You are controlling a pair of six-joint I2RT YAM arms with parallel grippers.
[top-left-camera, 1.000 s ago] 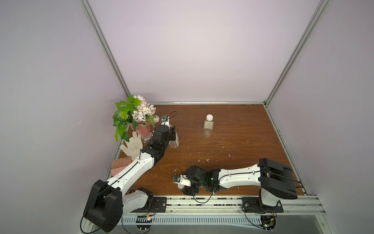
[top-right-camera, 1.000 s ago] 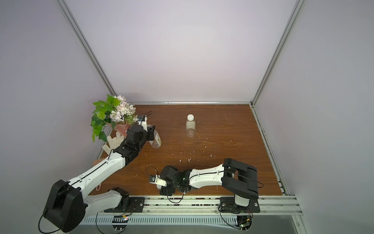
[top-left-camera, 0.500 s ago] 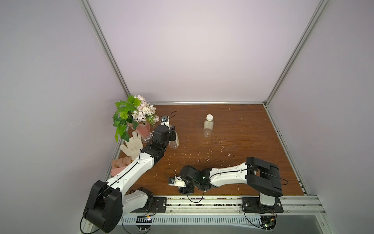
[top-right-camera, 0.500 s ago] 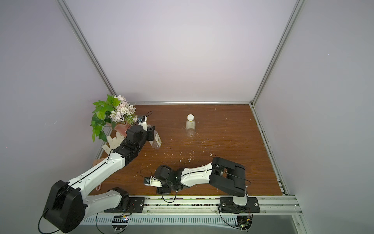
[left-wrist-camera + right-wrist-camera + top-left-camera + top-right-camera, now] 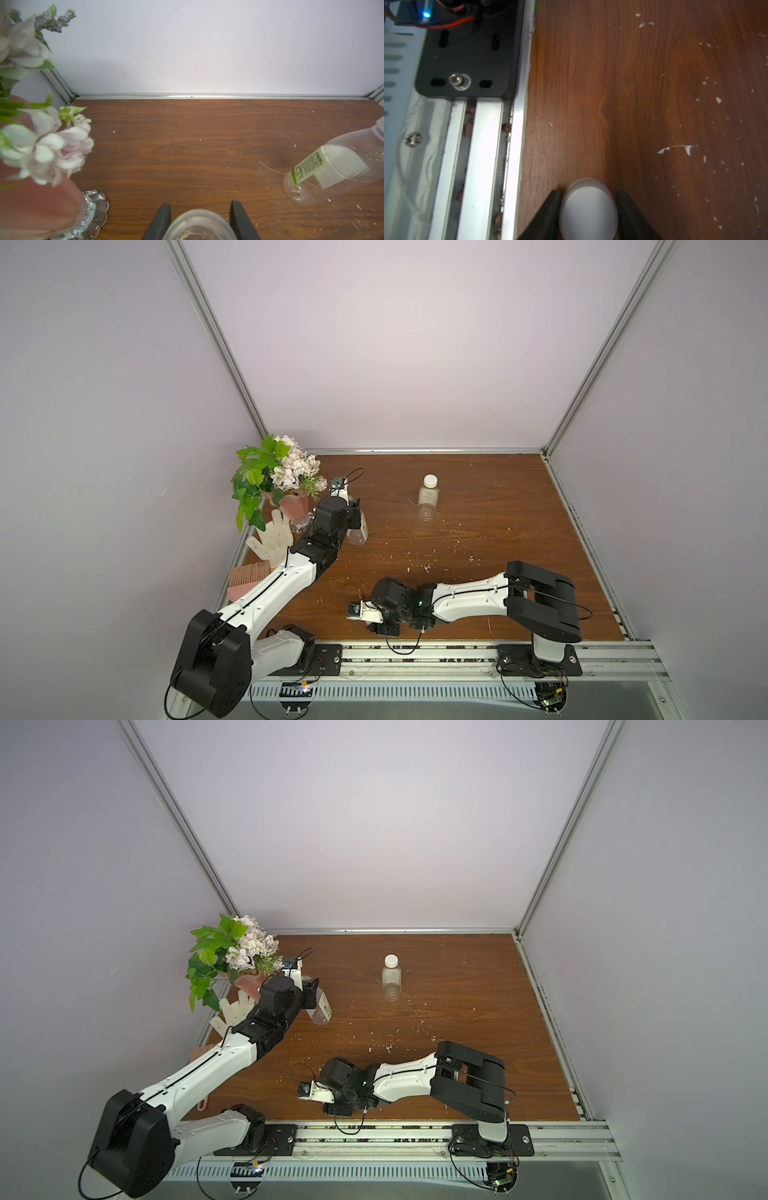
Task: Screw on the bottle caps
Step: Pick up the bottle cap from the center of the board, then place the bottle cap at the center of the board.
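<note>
In the right wrist view a white bottle cap (image 5: pixel 588 209) lies on the wood beside the front rail. My right gripper (image 5: pixel 588 212) is shut on it, a black finger against each side. In both top views that gripper (image 5: pixel 383 627) points down at the table's front edge and hides the cap. My left gripper (image 5: pixel 200 222) is shut on a clear bottle (image 5: pixel 358 533) next to the vase, and its open mouth (image 5: pixel 199 225) shows between the fingers. A second bottle (image 5: pixel 428 499) with a green-white label (image 5: pixel 307 168) stands at the back with a white cap (image 5: pixel 430 480) on it.
A pink flower vase (image 5: pixel 293 506) stands just left of the left gripper, with a white glove (image 5: pixel 272 539) and a pink brush (image 5: pixel 249 576) in front of it. The aluminium rail (image 5: pixel 481 155) runs close beside the right gripper. White crumbs dot the table (image 5: pixel 478 531).
The right arm slid left along the front edge and its jaws closed round the white cap. The left arm and its bottle stayed put.
</note>
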